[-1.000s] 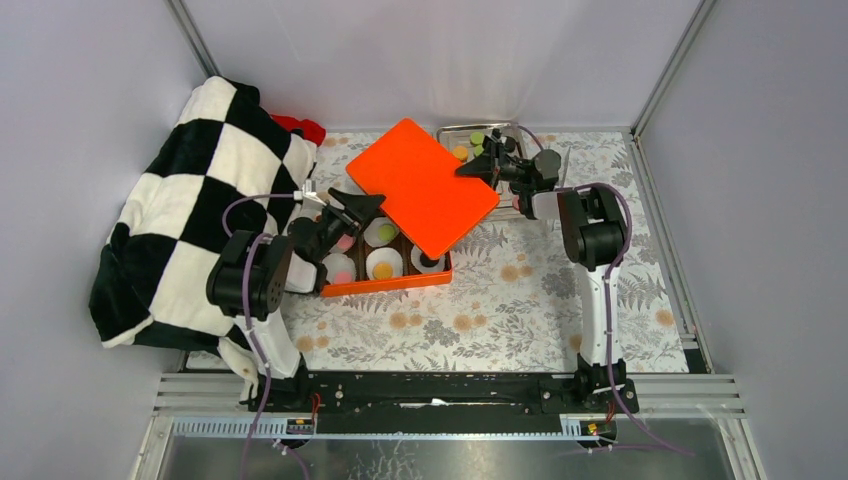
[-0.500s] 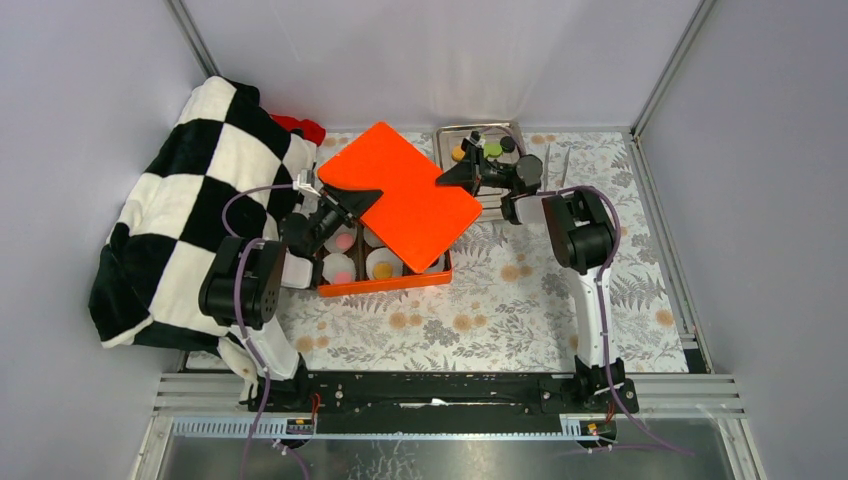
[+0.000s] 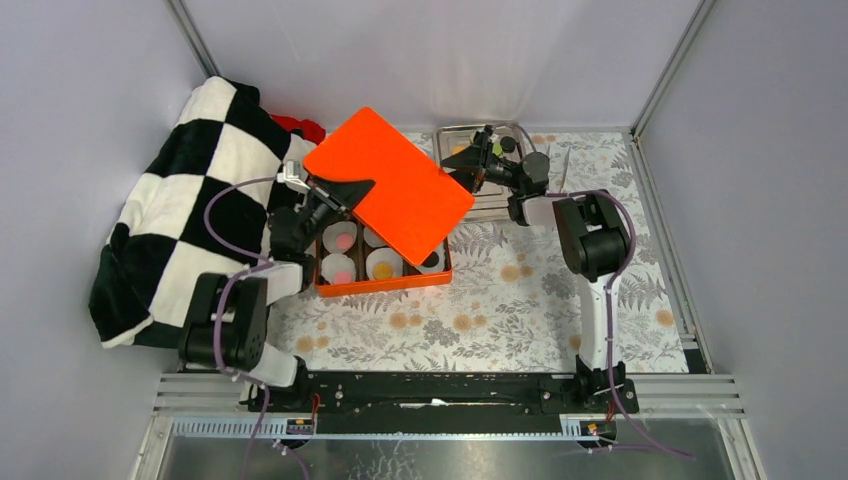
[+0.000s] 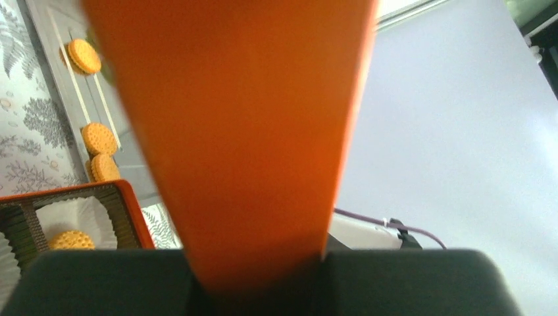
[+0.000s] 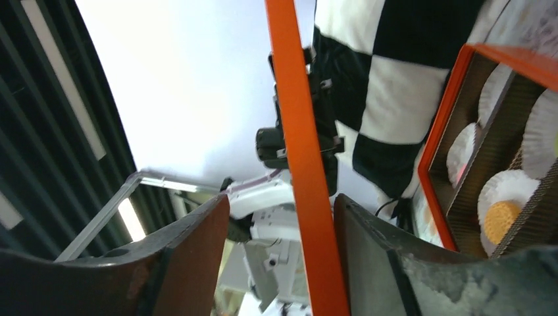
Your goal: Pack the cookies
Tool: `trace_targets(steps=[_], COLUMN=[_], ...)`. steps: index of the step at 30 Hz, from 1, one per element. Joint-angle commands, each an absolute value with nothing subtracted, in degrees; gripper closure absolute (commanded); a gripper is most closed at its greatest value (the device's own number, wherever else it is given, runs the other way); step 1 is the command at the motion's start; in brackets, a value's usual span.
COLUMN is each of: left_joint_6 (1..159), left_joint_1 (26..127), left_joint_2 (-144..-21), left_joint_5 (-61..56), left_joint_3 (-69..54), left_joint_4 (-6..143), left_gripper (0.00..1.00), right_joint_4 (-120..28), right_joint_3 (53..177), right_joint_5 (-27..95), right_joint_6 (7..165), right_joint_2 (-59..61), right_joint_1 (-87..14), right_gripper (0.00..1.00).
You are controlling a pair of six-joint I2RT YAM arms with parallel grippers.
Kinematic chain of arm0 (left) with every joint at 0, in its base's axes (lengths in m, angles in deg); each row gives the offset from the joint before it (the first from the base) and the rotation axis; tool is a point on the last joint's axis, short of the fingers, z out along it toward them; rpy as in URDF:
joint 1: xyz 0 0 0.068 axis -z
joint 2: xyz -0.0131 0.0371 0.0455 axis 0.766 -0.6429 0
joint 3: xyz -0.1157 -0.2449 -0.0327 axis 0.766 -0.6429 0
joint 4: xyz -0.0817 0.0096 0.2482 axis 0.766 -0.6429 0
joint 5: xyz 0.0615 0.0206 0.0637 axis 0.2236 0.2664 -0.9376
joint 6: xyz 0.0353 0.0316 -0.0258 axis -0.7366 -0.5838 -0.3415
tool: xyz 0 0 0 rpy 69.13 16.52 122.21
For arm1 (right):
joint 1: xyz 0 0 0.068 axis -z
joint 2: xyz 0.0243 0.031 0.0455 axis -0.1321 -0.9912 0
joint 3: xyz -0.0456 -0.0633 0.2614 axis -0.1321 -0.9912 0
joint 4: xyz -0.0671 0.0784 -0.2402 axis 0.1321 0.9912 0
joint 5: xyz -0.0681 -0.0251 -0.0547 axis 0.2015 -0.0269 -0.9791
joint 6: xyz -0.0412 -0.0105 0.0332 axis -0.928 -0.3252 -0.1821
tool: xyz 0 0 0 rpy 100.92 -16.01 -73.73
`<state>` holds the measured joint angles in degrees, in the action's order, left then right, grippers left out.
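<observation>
The orange lid (image 3: pixel 395 185) hangs tilted above the orange box (image 3: pixel 385 286), its 10 o'clock corner highest. The left gripper (image 3: pixel 340 192) is clamped on the lid's 9 o'clock edge; in the left wrist view the panel runs straight down into the closed jaws. The right gripper (image 3: pixel 468 165) sits at the lid's 3 o'clock edge with its fingers (image 5: pixel 191 263) spread wide. The thin lid edge passes between them, close to one finger and clear of the other. Some of the cookies (image 3: pixel 342 241) lie in white paper cups (image 3: pixel 384 264) inside the box, pink at 9 o'clock and orange toward 6. More cookies rest on the metal tray (image 3: pixel 492 200) at 1 o'clock from the box. A checkered blanket (image 3: pixel 190 200) is heaped at 9 o'clock on the floral table (image 3: pixel 500 300)
</observation>
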<state>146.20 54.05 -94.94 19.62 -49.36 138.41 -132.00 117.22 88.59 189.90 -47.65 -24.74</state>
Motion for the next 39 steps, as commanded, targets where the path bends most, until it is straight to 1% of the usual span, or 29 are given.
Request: trace_targets(steps=[1, 5, 6, 9, 12, 15, 18, 23, 25, 26, 28, 30, 33, 35, 37, 39], left_joint_6=[142.49, 140.38, 140.37, 141.53, 145.27, 153.13, 157.42, 157.35, 157.33, 157.26, 157.1, 156.54, 156.58, 156.35, 155.71, 151.78], left_joint_1=[53.18, 52.16, 51.7, 50.89, 50.96, 51.19, 52.06, 53.77, 54.36, 54.65, 55.56, 56.71, 58.77, 60.03, 60.63, 60.71], left_joint_2=[-85.04, -76.63, -75.44, -74.71, -78.13, -83.68, -86.87, -85.57, -85.19, -85.0, -85.04, -85.7, -87.62, -89.22, -89.82, -88.36], left_joint_5=[13.13, 5.88, 4.83, 2.61, 2.67, 3.83, 3.83, 0.63, 0.02, -0.35, -0.8, -0.8, -1.33, -1.21, 0.8, 4.5], left_joint_3=[-45.78, -43.02, -42.57, -41.33, -41.44, -43.91, -47.49, -53.0, -53.29, -53.2, -52.58, -51.87, -51.66, -51.36, -50.53, -48.1], left_joint_4=[125.65, 111.48, 109.96, 108.45, 112.73, 124.62, 132.8, 133.94, 134.05, 133.98, 133.93, 134.12, 135.81, 136.62, 136.15, 127.53], left_gripper=[1.0, 1.0, 1.0, 1.0, 1.0, 1.0, 1.0, 1.0, 1.0, 1.0, 1.0, 1.0, 1.0, 1.0, 1.0, 1.0], right_joint_4=[-128.88, -131.92, -132.45, -137.39, -144.04, -145.21, -145.21, -145.12, -145.11, -145.12, -145.1, -145.12, -144.43, -143.88, -143.87, -143.61], right_joint_3=[110.8, 102.26, 100.39, 94.25, 91.04, 92.95, 95.76, 101.2, 103.03, 103.81, 105.53, 107.15, 108.72, 109.11, 109.54, 110.46], right_joint_5=[81.72, 76.3, 75.72, 74.19, 71.15, 68.86, 67.61, 67.45, 67.54, 67.56, 67.73, 67.64, 67.95, 67.88, 68.07, 68.84], right_joint_6=[178.03, 177.34, 177.56, 179.92, 183.56, 184.22, 183.88, 185.97, 187.07, 187.73, 189.4, 190.88, 191.39, 191.95, 193.07, 193.73], right_joint_2=[-36.57, -32.39, -31.46, -29.89, -31.52, -34.15, -35.09, -37.9, -39.78, -40.79, -43.34, -45.08, -45.93, -46.24, -46.51, -46.66], right_joint_1=[-21.1, -20.38, -20.7, -23.41, -27.27, -29.66, -31.04, -31.88, -32.2, -32.54, -33.27, -34.1, -35.38, -35.8, -35.23, -34.11], right_gripper=[0.3, 0.19, 0.18, 0.18, 0.2, 0.21, 0.2, 0.21, 0.27, 0.34, 0.54, 0.65, 0.76, 0.85, 0.93, 0.98])
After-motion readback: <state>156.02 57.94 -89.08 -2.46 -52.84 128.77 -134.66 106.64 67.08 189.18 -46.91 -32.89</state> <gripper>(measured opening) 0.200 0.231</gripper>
